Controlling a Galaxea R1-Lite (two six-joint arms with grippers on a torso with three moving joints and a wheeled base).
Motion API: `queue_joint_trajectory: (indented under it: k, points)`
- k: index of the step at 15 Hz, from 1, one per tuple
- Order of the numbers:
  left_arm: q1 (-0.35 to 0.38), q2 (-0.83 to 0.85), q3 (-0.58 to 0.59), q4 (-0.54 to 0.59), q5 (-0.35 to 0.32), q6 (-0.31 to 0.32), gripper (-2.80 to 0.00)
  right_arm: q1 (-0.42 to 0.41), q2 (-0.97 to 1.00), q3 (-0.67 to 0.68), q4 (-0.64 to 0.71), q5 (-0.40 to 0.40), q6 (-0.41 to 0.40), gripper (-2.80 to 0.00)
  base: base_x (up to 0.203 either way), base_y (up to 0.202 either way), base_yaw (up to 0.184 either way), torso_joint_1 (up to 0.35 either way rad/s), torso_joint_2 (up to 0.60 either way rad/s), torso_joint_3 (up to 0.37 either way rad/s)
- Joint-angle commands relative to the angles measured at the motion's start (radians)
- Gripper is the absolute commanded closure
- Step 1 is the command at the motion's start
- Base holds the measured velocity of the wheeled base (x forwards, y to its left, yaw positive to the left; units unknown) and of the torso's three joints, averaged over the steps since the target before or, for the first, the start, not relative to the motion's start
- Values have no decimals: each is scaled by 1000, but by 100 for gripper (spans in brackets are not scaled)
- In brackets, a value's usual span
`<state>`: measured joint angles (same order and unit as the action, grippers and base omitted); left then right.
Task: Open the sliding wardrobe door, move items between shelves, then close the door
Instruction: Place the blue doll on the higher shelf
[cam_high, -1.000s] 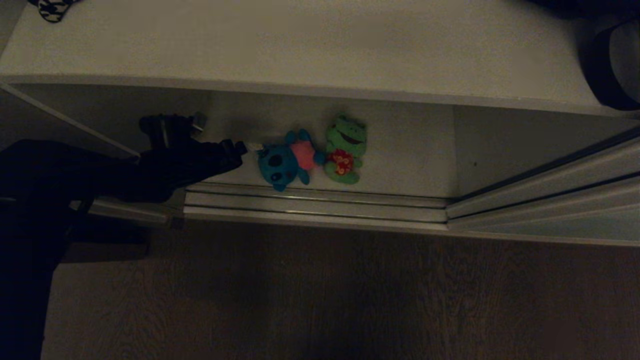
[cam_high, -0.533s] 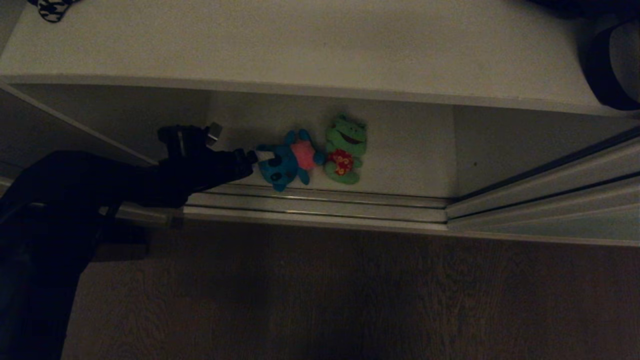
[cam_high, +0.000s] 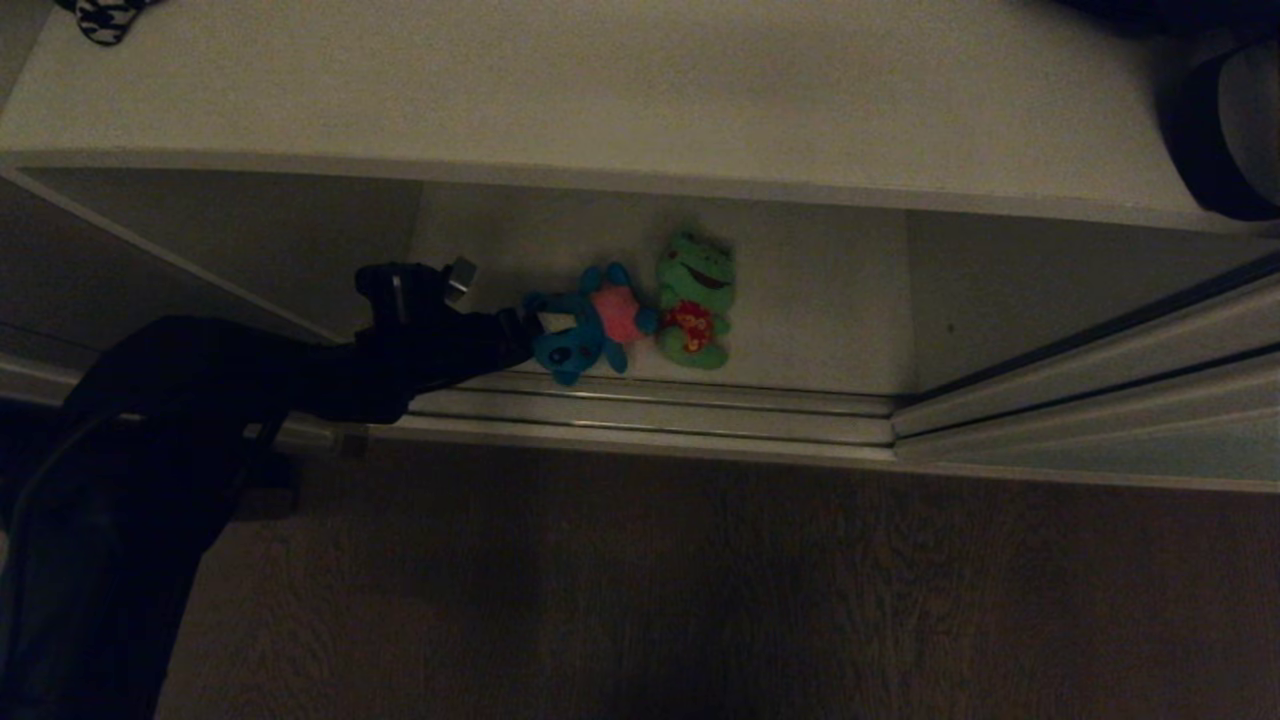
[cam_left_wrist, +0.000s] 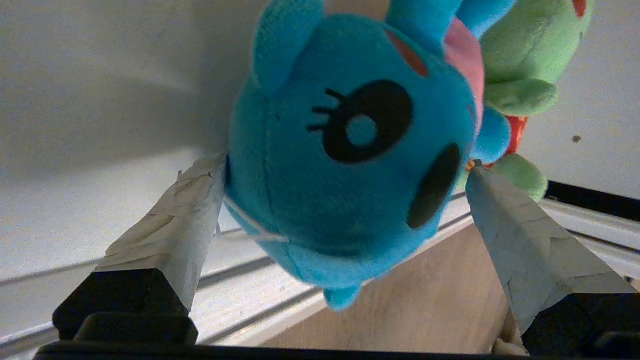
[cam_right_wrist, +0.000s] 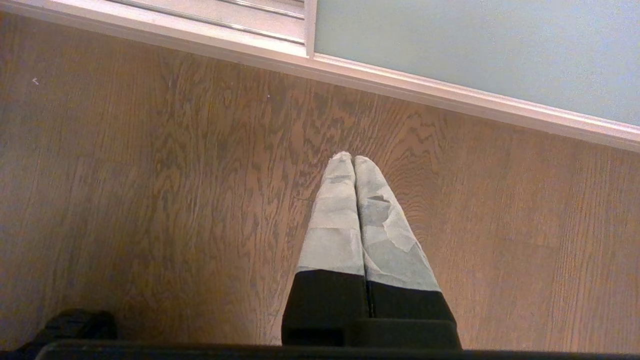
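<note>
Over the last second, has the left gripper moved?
Yes. Against the floor rail, the left gripper has slid rightward along the bottom shelf, and its open fingers now flank the blue toy's head.

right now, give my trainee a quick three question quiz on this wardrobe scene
1. True or false: the left claw is open, with the blue plush toy between its fingers.
2. Which toy lies beside the blue one on the bottom shelf? A) green frog plush B) yellow duck C) red car
3. Fill in: the right claw points down at the wooden ____.

Key: 1 true; 2 A, the green frog plush; 3 floor.
</note>
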<state>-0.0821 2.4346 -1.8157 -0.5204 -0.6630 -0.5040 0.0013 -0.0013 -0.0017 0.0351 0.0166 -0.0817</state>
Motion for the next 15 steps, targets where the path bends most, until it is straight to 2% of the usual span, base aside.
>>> queue_joint_trajectory:
  k: [1,10,15]
  points:
    - [-4,26,-34,-1,-3,-5,-280,0,-1,0,0,0,-1,0,0,0,0,0,0,0]
    - [-18,85,-68,-10,-1,-1,-280,0,-2,0,0,0,-1,0,0,0,0,0,0,0]
    - [-18,48,-58,-23,4,-8,-280,0,0,0,0,0,-1,0,0,0,0,0,0,0]
